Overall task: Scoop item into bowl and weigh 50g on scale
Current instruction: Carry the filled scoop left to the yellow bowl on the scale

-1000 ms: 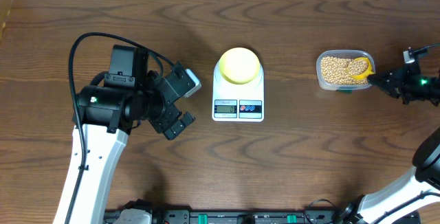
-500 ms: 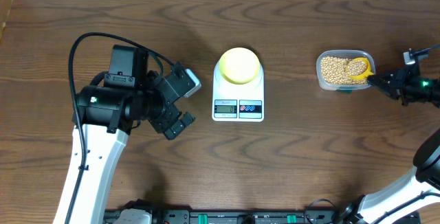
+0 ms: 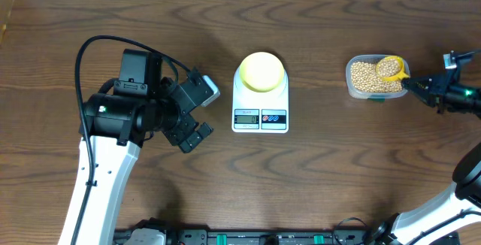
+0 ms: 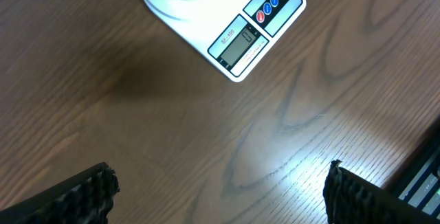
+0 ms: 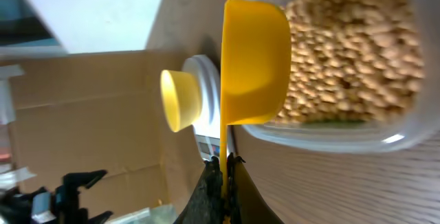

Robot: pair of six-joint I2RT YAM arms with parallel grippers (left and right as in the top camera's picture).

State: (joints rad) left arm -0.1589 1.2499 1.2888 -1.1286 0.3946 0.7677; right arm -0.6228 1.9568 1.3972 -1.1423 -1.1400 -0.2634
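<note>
The right gripper (image 3: 415, 86) is pressed together, pinching the handle of the yellow scoop (image 3: 391, 68) over the beans (image 3: 364, 80) in the clear tub (image 3: 350, 65). The left gripper (image 4: 220, 193) is spread wide, empty, above the dark wooden worktop (image 3: 338, 170). The bowl (image 3: 261, 71) sits on the scale (image 3: 260, 119). Only the right wrist view shows the scoop's underside.

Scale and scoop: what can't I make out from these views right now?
- Load in the yellow scoop: the right wrist view shows only its underside, and overhead is too small to count beans.
- Inside of the bowl: cut off by the top edge in the left wrist view.
</note>
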